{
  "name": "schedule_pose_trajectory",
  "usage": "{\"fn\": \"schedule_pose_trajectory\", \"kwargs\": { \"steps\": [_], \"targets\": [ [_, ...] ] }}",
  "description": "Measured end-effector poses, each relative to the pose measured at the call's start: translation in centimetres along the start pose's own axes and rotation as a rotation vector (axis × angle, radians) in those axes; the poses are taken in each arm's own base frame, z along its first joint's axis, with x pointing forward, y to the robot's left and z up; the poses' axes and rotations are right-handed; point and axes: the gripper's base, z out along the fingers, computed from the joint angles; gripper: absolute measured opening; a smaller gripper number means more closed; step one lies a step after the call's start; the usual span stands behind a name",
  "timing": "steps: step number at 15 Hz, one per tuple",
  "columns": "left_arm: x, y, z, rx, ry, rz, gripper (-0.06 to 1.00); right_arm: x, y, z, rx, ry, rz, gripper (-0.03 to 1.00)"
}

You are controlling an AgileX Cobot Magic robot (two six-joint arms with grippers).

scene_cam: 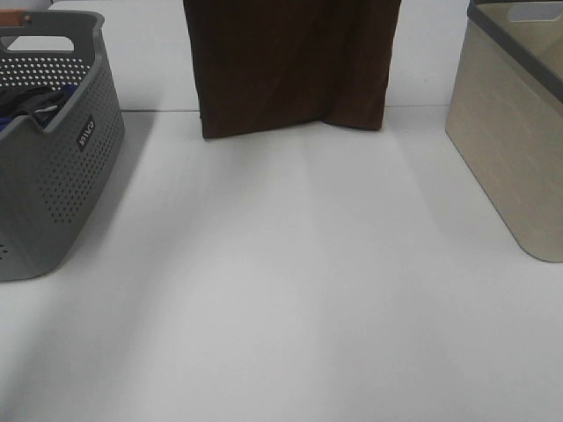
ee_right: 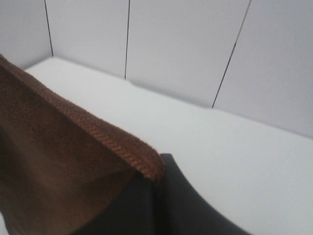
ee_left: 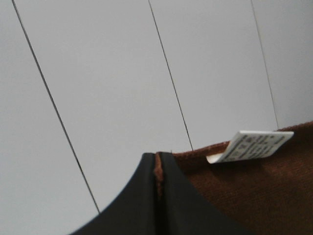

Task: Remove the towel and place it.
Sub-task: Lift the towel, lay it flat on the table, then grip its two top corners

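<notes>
The dark brown towel (scene_cam: pixel 290 66) hangs down in the air at the back middle of the exterior high view, its lower hem just above the white table (scene_cam: pixel 290 290). Neither gripper shows in that view. In the left wrist view my left gripper (ee_left: pixel 157 171) is shut on the towel's (ee_left: pixel 254 191) top edge, next to its small white label (ee_left: pixel 252 145). In the right wrist view my right gripper (ee_right: pixel 157 183) is shut on the towel's (ee_right: pixel 58 161) stitched hem (ee_right: pixel 112 144). The two grippers hold the towel spread between them.
A grey perforated basket (scene_cam: pixel 66 167) with dark blue and black items (scene_cam: pixel 26 105) stands at the left. A beige bin (scene_cam: pixel 515 141) with a grey rim stands at the right. A panelled white wall (ee_left: pixel 122 73) is behind.
</notes>
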Motion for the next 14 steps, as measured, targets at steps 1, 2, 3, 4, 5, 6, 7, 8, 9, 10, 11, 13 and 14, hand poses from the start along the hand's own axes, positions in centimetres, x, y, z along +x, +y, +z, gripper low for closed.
{"fn": "schedule_pose_trajectory", "kwargs": {
  "steps": [1,2,3,4,5,6,7,8,9,10,11,13,14],
  "targets": [
    [1.3,-1.2,-0.2,0.018,0.178,-0.011,0.00,1.1,0.2,0.1,-0.027,0.107,-0.006,0.00],
    [2.6,-2.3,-0.7,0.037,0.348,-0.015,0.00,2.1,0.4,0.2,-0.056,0.202,-0.006,0.00],
    [3.6,-3.1,-1.3,0.051,0.485,-0.013,0.00,2.9,0.7,0.1,-0.090,0.293,-0.002,0.00],
    [4.3,-3.8,-2.0,0.068,0.607,-0.014,0.00,3.7,1.1,-0.1,-0.126,0.374,0.006,0.00],
    [5.1,-4.4,-2.7,0.087,0.726,-0.027,0.00,4.1,1.3,-0.3,-0.156,0.432,0.013,0.00],
    [5.4,-4.8,-3.3,0.104,0.811,-0.037,0.00,4.4,1.5,-0.3,-0.171,0.455,0.026,0.00],
    [5.5,-4.9,-4.0,0.115,0.875,-0.048,0.00,4.8,1.6,-0.2,-0.176,0.475,0.047,0.00],
    [5.4,-4.9,-4.3,0.120,0.899,-0.055,0.00,5.0,1.7,-0.1,-0.177,0.488,0.059,0.00],
    [5.2,-4.8,-4.7,0.126,0.928,-0.063,0.00,5.6,1.8,0.1,-0.177,0.513,0.087,0.00],
    [4.4,-4.6,-5.5,0.134,0.943,-0.081,0.00,7.3,2.2,0.0,-0.186,0.585,0.128,0.00],
    [3.9,-4.5,-6.1,0.146,0.950,-0.100,0.00,8.2,2.5,-0.4,-0.199,0.623,0.145,0.00],
    [3.4,-4.3,-8.3,0.161,0.997,-0.141,0.00,10.3,3.5,-1.9,-0.247,0.701,0.198,0.00],
    [3.5,-4.3,-9.9,0.176,1.037,-0.163,0.00,11.5,4.1,-2.8,-0.274,0.742,0.228,0.00]
  ]
}}
